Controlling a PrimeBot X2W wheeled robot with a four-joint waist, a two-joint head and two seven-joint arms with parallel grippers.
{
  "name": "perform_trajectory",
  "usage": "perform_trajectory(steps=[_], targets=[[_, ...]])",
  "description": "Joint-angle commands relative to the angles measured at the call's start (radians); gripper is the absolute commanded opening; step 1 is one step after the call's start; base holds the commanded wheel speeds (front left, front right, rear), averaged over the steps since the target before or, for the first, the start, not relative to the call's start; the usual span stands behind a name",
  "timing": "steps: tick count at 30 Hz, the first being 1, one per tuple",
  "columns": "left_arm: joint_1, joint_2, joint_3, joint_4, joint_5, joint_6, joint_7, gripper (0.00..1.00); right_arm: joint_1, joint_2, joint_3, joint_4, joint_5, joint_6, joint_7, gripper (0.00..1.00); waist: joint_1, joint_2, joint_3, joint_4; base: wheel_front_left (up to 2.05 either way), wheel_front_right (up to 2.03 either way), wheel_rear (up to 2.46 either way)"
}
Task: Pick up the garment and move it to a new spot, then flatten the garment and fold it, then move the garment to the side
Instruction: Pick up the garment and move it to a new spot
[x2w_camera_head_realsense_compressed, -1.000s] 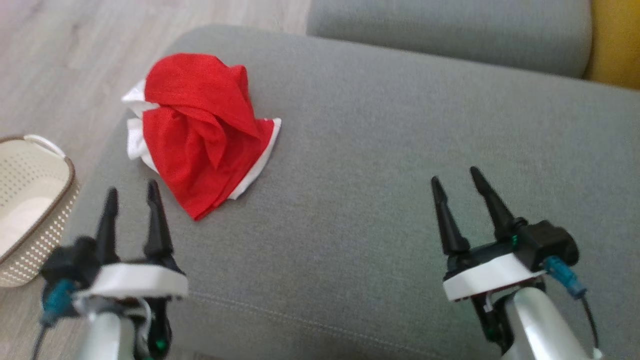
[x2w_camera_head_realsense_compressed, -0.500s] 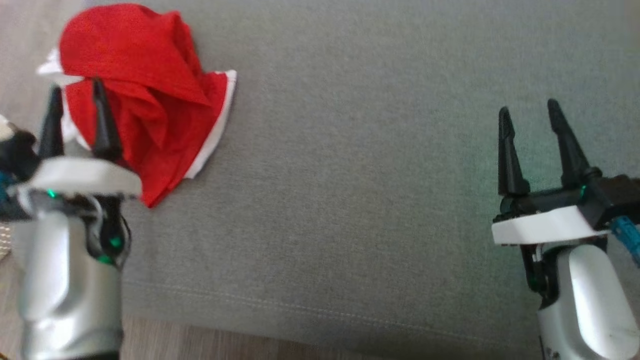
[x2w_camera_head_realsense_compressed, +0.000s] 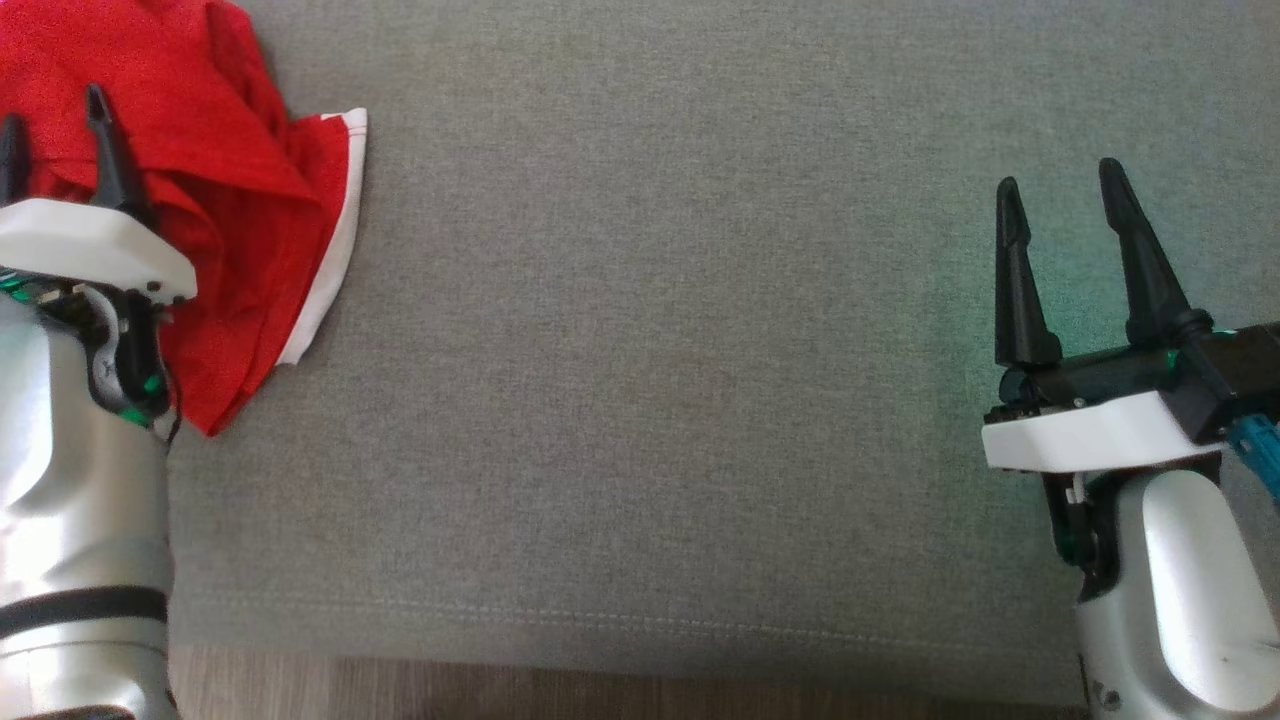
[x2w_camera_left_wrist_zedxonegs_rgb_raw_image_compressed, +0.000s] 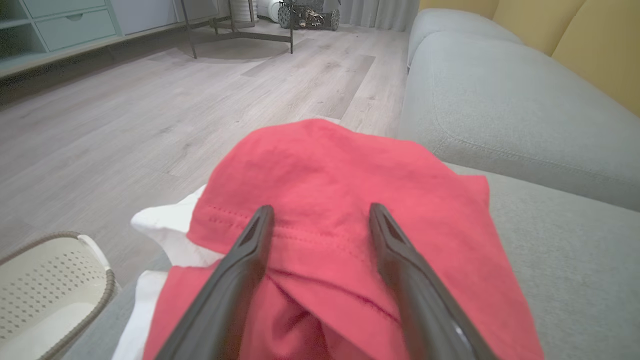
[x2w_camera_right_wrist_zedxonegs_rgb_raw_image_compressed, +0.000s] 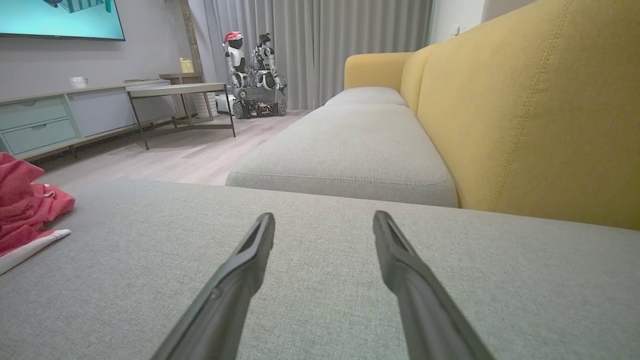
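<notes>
Found left gripper (x2w_camera_left_wrist_zedxonegs_rgb_raw_image_compressed: 321, 210) spread wide, nothing between the fingers, tips poised over the crumpled red garment (x2w_camera_left_wrist_zedxonegs_rgb_raw_image_compressed: 345, 165); could not tell contact. Noted the heap directly under and ahead of those tips, at the end edge of the sofa cushion (x2w_camera_head_realsense_compressed: 650, 350), with floor (x2w_camera_left_wrist_zedxonegs_rgb_raw_image_compressed: 150, 125) beyond and a perforated basket (x2w_camera_left_wrist_zedxonegs_rgb_raw_image_compressed: 55, 280) down to the left. Logged the long axis running from the fingertips back past the wrist, ending in a pointed corner beside the forearm; white hem (x2w_camera_head_realsense_compressed: 325, 260) facing the right gripper (x2w_camera_head_realsense_compressed: 1060, 178). Found that one equally wide, empty, well apart from the cloth. Marked bare grey cushion between the two, front seam (x2w_camera_head_realsense_compressed: 600, 622) behind both wrists, yellow backrest (x2w_camera_right_wrist_zedxonegs_rgb_raw_image_compressed: 525, 100) to its right.
</notes>
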Motion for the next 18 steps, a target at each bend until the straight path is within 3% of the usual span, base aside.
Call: perform_trajectory(steps=[1,5,6,8,18], targets=[[-0.036,0.063,0.018,-0.015,0.017,0.007,-0.007,1.0,-0.025,-0.003,0.026,-0.035,-0.003,0.008,0.003,1.0,-0.0001,0.0,0.004,-0.004,0.0,0.0,0.0],[-0.062,0.07,0.002,0.044,0.028,0.007,-0.02,1.0,-0.025,-0.003,0.026,-0.036,-0.004,0.008,0.002,1.0,-0.0001,0.0,0.012,-0.008,0.0,0.0,0.0],[-0.068,0.07,-0.001,0.061,0.026,0.003,-0.019,0.94,-0.025,-0.003,0.025,-0.036,-0.004,0.008,0.001,1.0,-0.0001,0.0,0.014,-0.008,0.0,0.0,0.0],[-0.083,0.07,-0.01,0.087,0.023,-0.015,-0.021,0.0,-0.027,-0.003,0.024,-0.037,-0.005,0.008,0.002,1.0,-0.0001,0.0,0.018,-0.006,0.0,0.0,0.0],[-0.11,0.077,-0.009,0.088,0.022,-0.028,-0.081,0.0,-0.031,-0.003,0.041,-0.004,0.01,0.008,-0.01,1.0,-0.0001,0.0,-0.024,0.003,0.0,0.0,0.0]])
